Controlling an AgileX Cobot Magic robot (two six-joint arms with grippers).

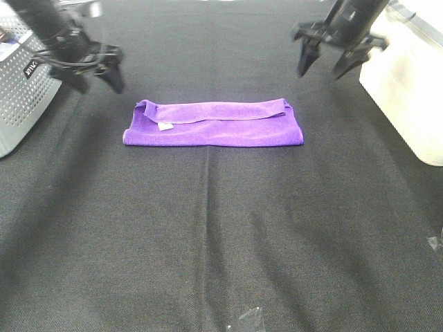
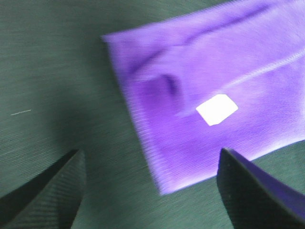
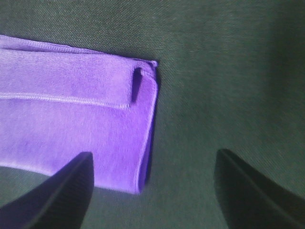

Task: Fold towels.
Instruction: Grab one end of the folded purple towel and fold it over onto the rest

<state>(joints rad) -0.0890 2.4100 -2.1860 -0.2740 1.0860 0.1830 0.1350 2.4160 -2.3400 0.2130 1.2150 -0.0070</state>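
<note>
While the towel [image 1: 214,128] lies untouched, both end effectors [image 1: 99,86] [image 1: 321,72] gape.

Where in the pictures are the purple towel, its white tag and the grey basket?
purple towel [image 1: 228,131]: exterior high view, middle of the folded cloth's front layer.
white tag [image 2: 217,109]: left wrist view, centre of the tag.
grey basket [image 1: 24,104]: exterior high view, its perforated side wall.

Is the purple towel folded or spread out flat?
Folded: the towel lies as a long doubled strip, hemmed edge across its top layer, white tag showing.
</note>
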